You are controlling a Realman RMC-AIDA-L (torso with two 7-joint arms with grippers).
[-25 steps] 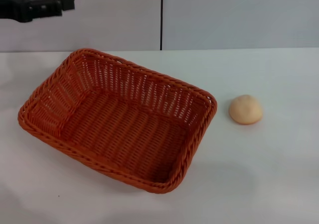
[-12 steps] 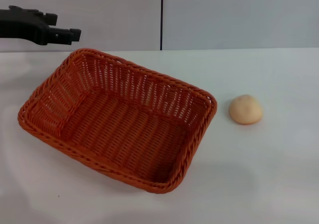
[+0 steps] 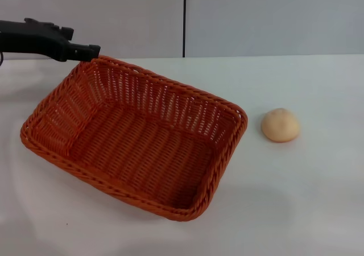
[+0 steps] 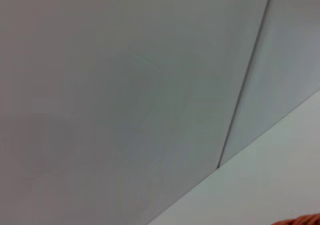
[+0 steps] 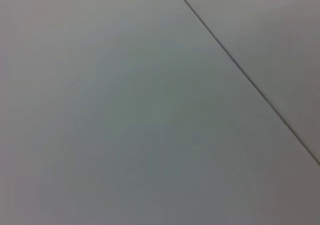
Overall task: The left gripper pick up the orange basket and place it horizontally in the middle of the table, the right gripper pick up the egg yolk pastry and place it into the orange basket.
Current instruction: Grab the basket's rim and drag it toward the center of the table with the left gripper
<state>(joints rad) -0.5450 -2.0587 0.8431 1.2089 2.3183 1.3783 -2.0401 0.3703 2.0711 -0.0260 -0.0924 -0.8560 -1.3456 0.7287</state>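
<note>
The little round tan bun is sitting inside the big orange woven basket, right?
Not quite. The head view shows the little round tan bun sitting on the white table, beside the big orange woven basket, not inside it. The basket holds nothing.

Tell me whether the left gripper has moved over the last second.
Yes. In the head view the left gripper has come down and rightward, from above the orange basket to its far-left rim corner; the basket has not moved.
</note>
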